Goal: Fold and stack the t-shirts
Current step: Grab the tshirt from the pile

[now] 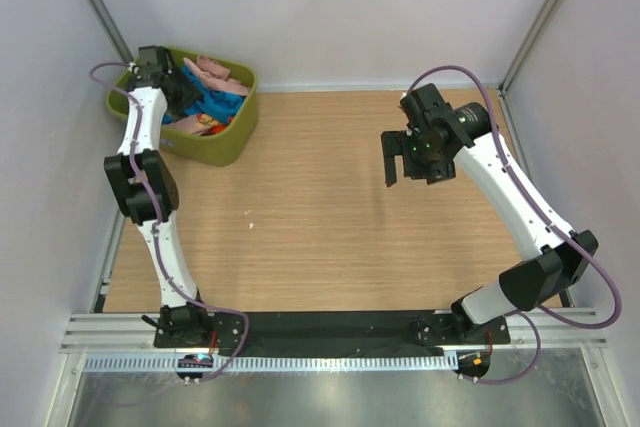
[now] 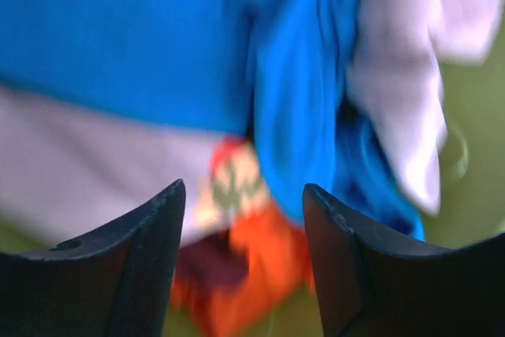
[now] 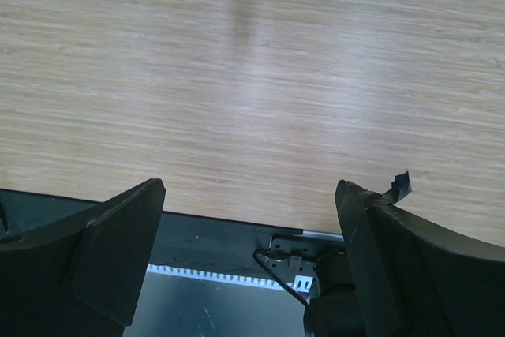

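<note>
The t-shirts lie bunched in the olive-green tub [image 1: 232, 132] at the back left: a bright blue one [image 1: 218, 105], a pale pink one [image 1: 215, 71] and a red-orange patterned one [image 1: 205, 124]. My left gripper [image 1: 180, 90] reaches into the tub, open, just above the cloth. In the left wrist view its fingers frame the red-orange shirt [image 2: 248, 250], with the blue shirt [image 2: 142, 37] and pink shirt [image 2: 394, 92] behind, all blurred. My right gripper [image 1: 398, 157] is open and empty above the bare table, right of centre.
The wooden table [image 1: 330, 207] stretches between the arms. White walls close in on the left, back and right. In the right wrist view the table's near edge and the black base rail [image 3: 213, 234] show below the open fingers.
</note>
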Motion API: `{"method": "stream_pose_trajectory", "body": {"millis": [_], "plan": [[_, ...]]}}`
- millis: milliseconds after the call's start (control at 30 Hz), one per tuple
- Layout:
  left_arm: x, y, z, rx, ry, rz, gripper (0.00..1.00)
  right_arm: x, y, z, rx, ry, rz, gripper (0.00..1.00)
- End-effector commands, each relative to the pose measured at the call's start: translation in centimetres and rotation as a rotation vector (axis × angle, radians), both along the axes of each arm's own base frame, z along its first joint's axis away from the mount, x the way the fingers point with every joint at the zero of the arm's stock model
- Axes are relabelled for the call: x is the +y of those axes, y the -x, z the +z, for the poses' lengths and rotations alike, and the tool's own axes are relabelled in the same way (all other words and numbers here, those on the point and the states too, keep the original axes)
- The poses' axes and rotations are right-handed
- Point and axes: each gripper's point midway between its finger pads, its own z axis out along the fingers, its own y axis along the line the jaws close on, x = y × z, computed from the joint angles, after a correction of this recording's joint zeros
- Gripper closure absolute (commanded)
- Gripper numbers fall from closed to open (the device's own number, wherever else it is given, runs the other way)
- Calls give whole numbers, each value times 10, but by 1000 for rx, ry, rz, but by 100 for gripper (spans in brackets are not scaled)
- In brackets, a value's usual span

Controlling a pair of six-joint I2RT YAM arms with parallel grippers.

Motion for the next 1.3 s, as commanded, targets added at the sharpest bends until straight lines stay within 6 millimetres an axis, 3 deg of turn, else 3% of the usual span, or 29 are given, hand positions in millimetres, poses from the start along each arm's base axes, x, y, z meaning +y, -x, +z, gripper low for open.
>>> {"method": "stream_pose_trajectory", "body": {"millis": [0,67,300,467,600,833,900,933,1067,1100,1167,1200,1267], "plan": [[13,-47,21,-157,15,6,39,-12,-14,13,-44,16,-26,2],[11,-63,15,-188,25,-12,42,-19,-20,13,-43,12,-55,2],[13,-82,2,-239,42,4,53,-25,-34,6,-16,7,-76,2],[10,-89,-2,-261,61,-11,66,-20,-40,0,6,-1,-65,2],[10,-92,-5,-261,68,-7,83,-17,-43,-3,14,-4,-58,2],[14,-95,1,-268,38,-12,100,-18,-43,-3,16,-5,-59,2],[15,-91,14,-277,24,-2,100,-18,-42,-2,14,-8,-59,2],[17,-85,39,-308,8,9,100,-16,-41,-3,17,-12,-55,2],[24,-59,89,-345,-80,93,100,-13,-38,-1,20,-41,-58,2],[26,-43,128,-404,-117,132,100,-13,-36,0,16,-44,-59,2],[22,-28,170,-475,-126,160,100,-6,-33,2,21,-85,-47,2],[17,-16,207,-549,-107,169,100,-3,-30,3,26,-108,-43,2],[3,-4,250,-651,-51,142,100,1,-28,7,20,-135,-37,2]]}}
